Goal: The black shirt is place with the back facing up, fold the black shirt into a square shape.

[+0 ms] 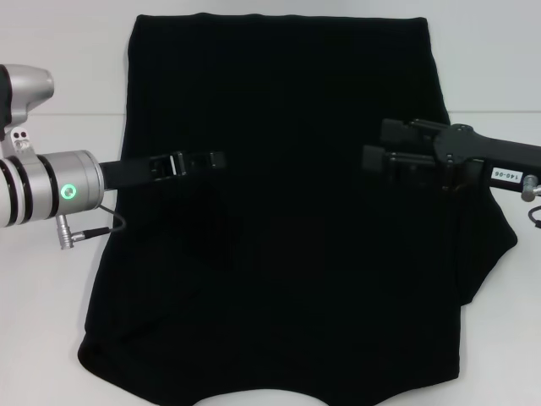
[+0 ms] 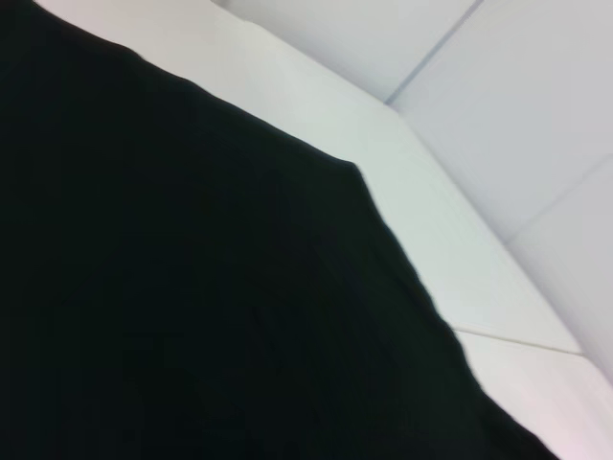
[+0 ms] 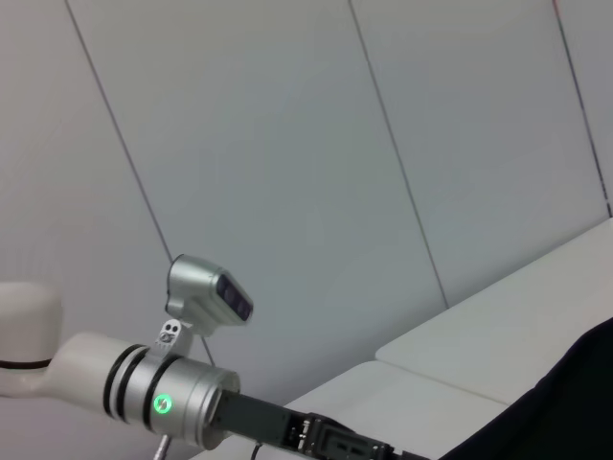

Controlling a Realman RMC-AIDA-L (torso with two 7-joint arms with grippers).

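Across the middle of the head view the shirt [image 1: 287,211] lies spread flat on the white table [image 1: 51,355], plain black side up, its far edge straight and one sleeve poking out at the right. The left sleeve looks already folded in. The left gripper [image 1: 199,162] reaches in from the left edge over the cloth; the right gripper [image 1: 376,156] comes in from the right higher up, probably to take both sides together. The right gripper's jaws are parted; whether the left's are too I cannot tell against the black.
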